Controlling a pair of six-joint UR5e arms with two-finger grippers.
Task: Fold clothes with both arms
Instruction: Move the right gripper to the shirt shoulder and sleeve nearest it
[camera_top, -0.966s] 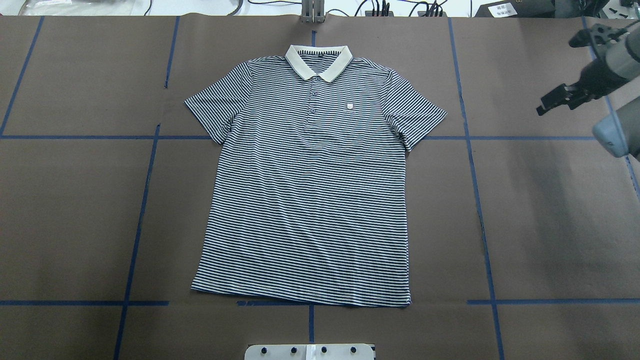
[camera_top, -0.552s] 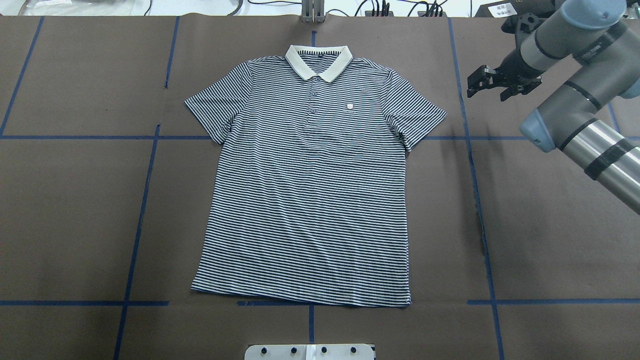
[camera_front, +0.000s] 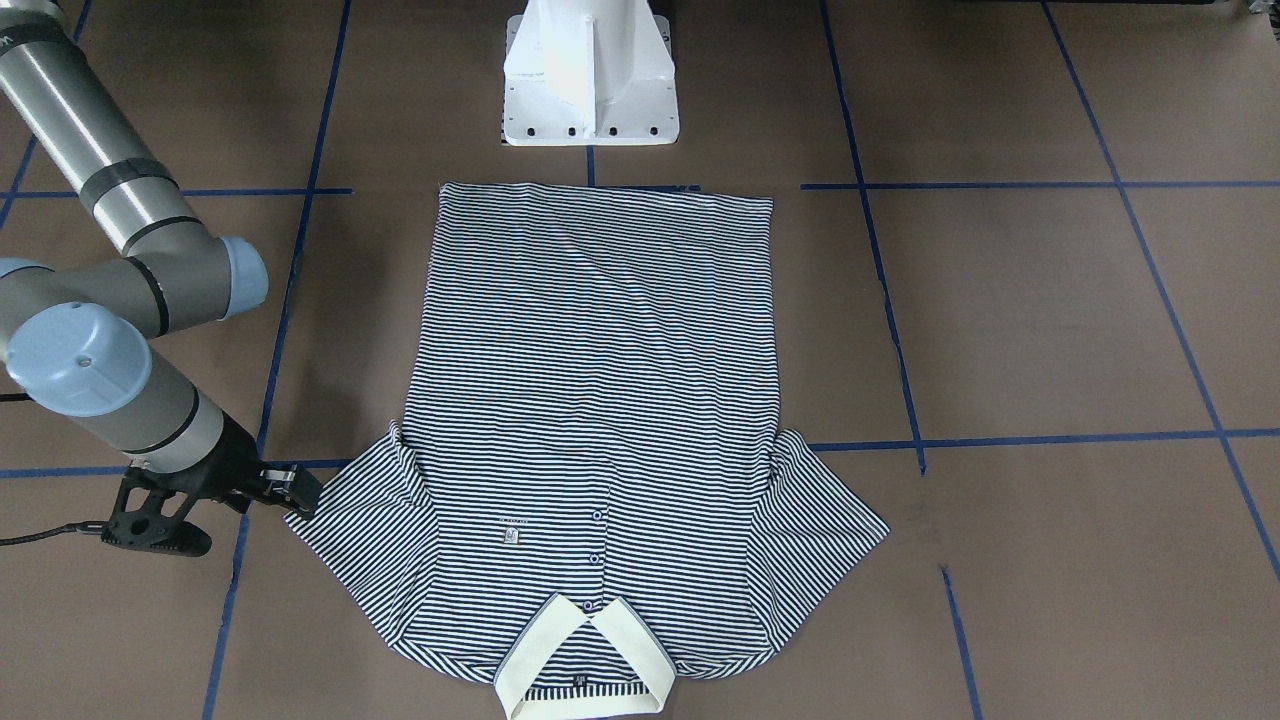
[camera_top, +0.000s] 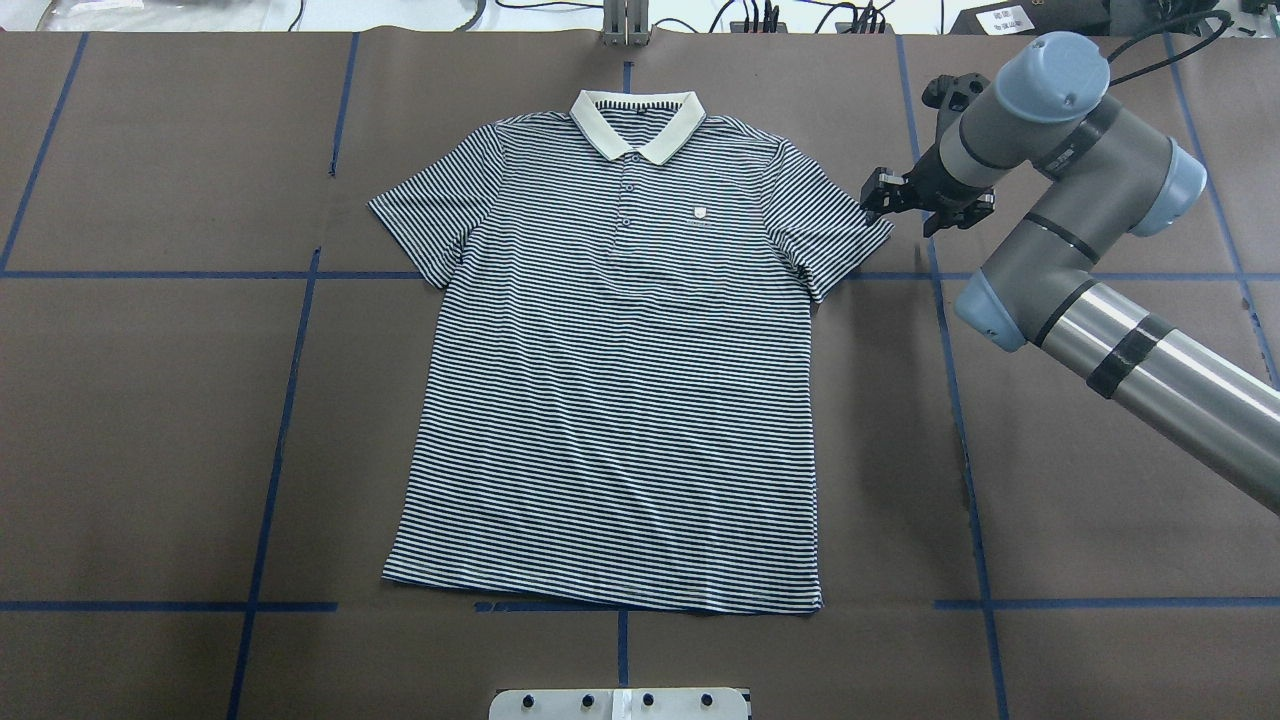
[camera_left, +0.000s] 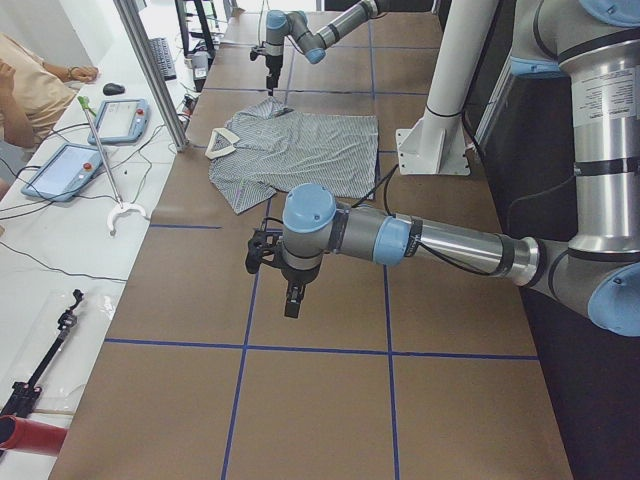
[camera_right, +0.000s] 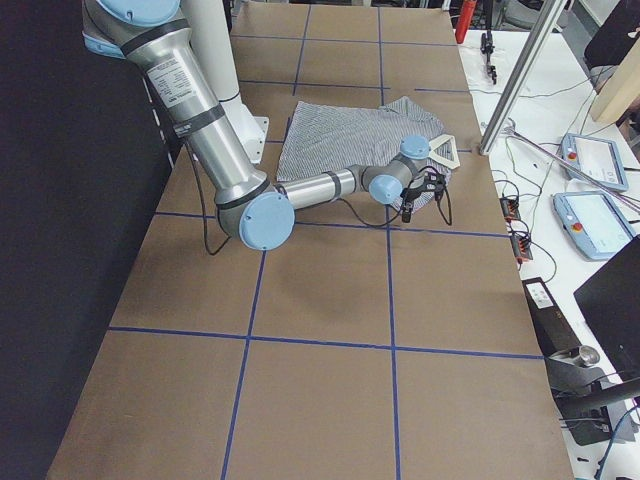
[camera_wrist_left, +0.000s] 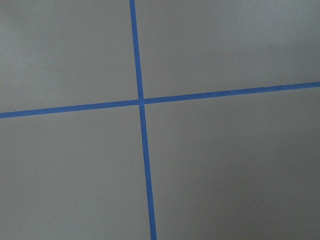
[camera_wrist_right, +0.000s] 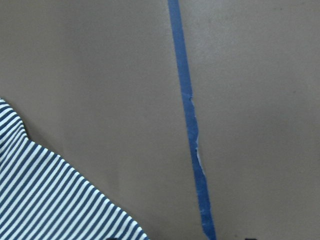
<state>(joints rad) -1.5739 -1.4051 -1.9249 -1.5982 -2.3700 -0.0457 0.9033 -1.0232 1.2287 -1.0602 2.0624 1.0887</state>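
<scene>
The striped polo shirt lies flat and face up on the brown table, collar at the far side; it also shows in the front-facing view. My right gripper hangs over the outer edge of the shirt's sleeve, fingers pointing down and apart, holding nothing; it also shows in the front-facing view. The right wrist view shows a corner of striped cloth beside bare table. My left gripper shows only in the exterior left view, over bare table well away from the shirt; I cannot tell if it is open or shut.
Blue tape lines cross the brown table cover. The white pedestal base stands just behind the shirt's hem. A metal post, tablets and a seated person are beyond the far table edge.
My right arm has swung in from the table's right edge toward the shirt, bringing its gripper to the sleeve's outer edge. The shirt has not moved.
</scene>
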